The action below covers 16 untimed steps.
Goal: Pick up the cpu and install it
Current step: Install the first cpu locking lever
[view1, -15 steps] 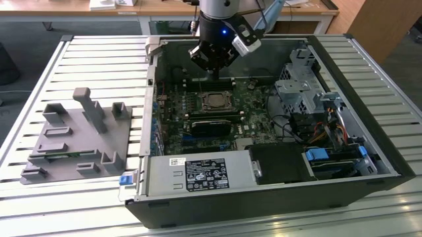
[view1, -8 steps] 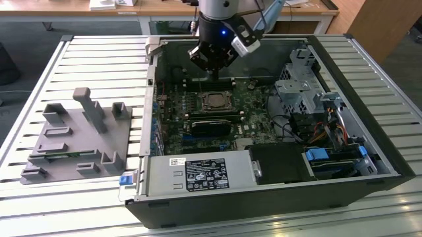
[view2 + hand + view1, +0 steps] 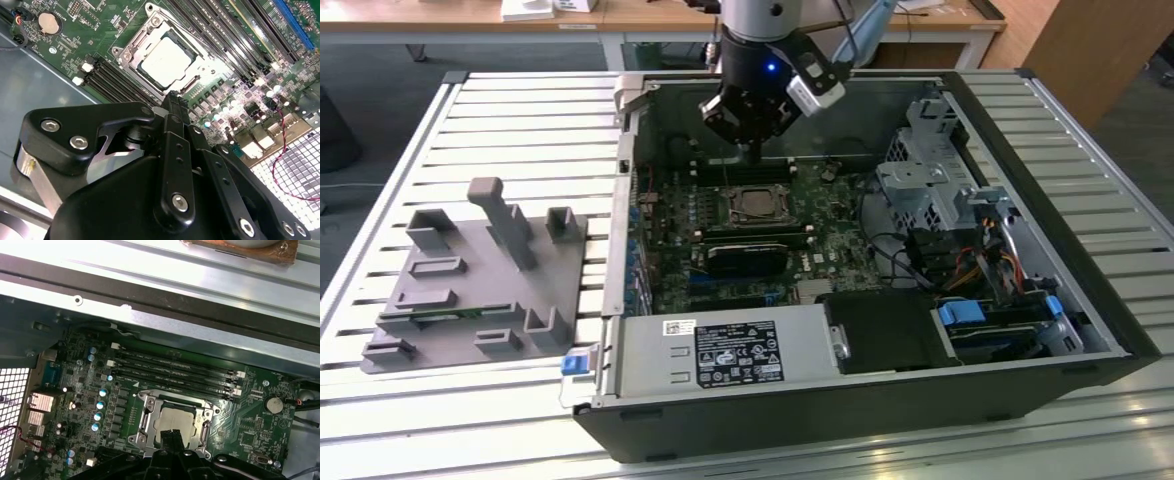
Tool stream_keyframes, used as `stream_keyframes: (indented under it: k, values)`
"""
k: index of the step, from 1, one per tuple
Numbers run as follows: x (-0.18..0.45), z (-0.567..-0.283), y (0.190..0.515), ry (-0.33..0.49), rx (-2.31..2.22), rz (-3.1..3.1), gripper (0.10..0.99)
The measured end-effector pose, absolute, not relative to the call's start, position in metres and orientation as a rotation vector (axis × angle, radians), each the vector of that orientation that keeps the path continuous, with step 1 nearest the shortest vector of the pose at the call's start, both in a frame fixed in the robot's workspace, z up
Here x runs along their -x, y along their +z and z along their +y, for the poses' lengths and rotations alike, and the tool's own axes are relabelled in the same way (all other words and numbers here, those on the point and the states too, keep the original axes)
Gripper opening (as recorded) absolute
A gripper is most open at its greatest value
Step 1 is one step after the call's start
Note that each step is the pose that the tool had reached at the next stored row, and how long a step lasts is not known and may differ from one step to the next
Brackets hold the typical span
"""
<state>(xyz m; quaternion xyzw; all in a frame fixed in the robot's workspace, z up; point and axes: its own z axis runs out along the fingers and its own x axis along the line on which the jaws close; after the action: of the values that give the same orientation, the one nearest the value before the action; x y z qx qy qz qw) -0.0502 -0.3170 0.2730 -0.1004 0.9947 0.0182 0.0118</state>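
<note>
The cpu (image 3: 754, 204), a small square chip with a silver-grey top, lies flat in the silver socket frame (image 3: 731, 192) on the green motherboard inside the open computer case. My gripper (image 3: 750, 150) hangs just above it, toward the back wall of the case. In both wrist views the cpu (image 3: 167, 62) (image 3: 176, 420) sits inside the socket frame (image 3: 126, 56) (image 3: 144, 415), just beyond my gripper (image 3: 173, 98) (image 3: 171, 433). The fingers are shut together with nothing between them and stand apart from the chip.
Black memory slots (image 3: 175, 370) run beside the socket. The case wall (image 3: 630, 150) rises at the exterior view's left, with the drive cage (image 3: 927, 190) and cables at its right. The power supply (image 3: 720, 352) lies in front. A grey fixture plate (image 3: 467, 290) sits outside the case.
</note>
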Motion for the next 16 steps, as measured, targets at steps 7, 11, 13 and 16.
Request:
stream_keyframes:
  k: [7,11,13,16]
  values:
    - [0.053,-0.317,0.272,0.059,0.314,3.101,0.106]
    - [0.058,-0.317,0.271,0.059,0.315,3.101,0.106]
    - [0.061,-0.317,0.271,0.059,0.315,3.101,0.106]
    - [0.066,-0.317,0.269,0.059,0.314,3.101,0.106]
